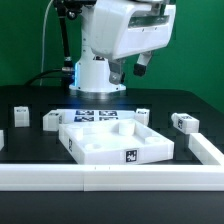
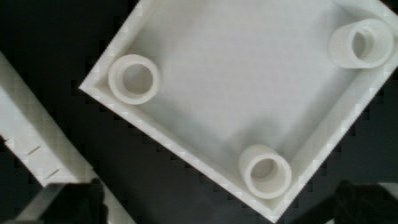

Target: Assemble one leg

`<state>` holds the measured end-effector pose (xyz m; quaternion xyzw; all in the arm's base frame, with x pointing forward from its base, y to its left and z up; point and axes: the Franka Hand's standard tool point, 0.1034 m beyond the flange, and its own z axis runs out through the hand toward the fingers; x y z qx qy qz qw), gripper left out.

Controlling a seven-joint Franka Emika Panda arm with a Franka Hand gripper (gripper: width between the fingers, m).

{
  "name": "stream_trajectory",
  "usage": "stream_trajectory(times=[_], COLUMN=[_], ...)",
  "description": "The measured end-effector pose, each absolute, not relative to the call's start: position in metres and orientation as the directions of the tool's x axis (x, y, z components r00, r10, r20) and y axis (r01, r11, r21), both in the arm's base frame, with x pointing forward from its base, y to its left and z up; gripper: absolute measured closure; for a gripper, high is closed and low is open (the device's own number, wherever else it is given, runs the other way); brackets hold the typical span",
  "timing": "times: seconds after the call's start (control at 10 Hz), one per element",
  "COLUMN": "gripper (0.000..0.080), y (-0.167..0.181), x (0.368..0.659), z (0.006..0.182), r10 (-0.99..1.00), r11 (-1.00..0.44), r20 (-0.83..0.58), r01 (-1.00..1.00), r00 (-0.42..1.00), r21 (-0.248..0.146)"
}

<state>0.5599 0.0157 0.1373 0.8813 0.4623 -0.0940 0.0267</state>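
Leg blocks, five in sight, one of them cut off at the exterior view's left edge, all loose on the black table (image 1: pixel 30 150), none in the gripper.

Exterior view, from its left:
- The far-left whole leg (image 1: pixel 20 115) sits near the picture's edge, a dark tag on its top face.
- The second leg (image 1: pixel 51 120) is just beside it, between it and the panel, and the two do not touch.
- The marker board (image 1: pixel 97 117) lies flat at the foot of the arm (image 1: pixel 120 35), behind the panel.
- The white square panel (image 1: pixel 100 145) lies flat mid-table, one side toward the camera, with a tag on its near side wall.
- The gripper (image 1: pixel 143 67) hangs high over the panel's far side, touching nothing. Its fingers are spread wide apart.
- The third leg (image 1: pixel 143 114) stands behind the panel's far right corner, apart from it.
- The right leg (image 1: pixel 184 123) is well off to the panel's right, tag faces showing.
- A white rail (image 1: pixel 110 180) runs along the table's near edge and angles back at the right.

Wrist view: it looks straight down on the panel (image 2: pixel 231 95), which shows three round sockets (image 2: pixel 134 78) near its corners. The gripper (image 2: pixel 214 205) has its two tips far apart at the picture's edge, with nothing between them. A white bar (image 2: pixel 27 125) lies beside the panel, and I cannot tell which part it is.
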Motion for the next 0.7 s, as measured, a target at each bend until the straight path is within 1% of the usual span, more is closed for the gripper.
stream_trajectory(times=[0.6, 0.7], gripper=[0.0150, 0.0150], y=[0.0158, 0.0151], x=[0.5598, 0.5585], z=[0.1371, 0.1355], r10=[0.810, 0.823], r11=[-0.572, -0.552], r20=[-0.190, -0.181], r01=[0.820, 0.833], r00=[0.555, 0.538], r21=[-0.040, -0.038])
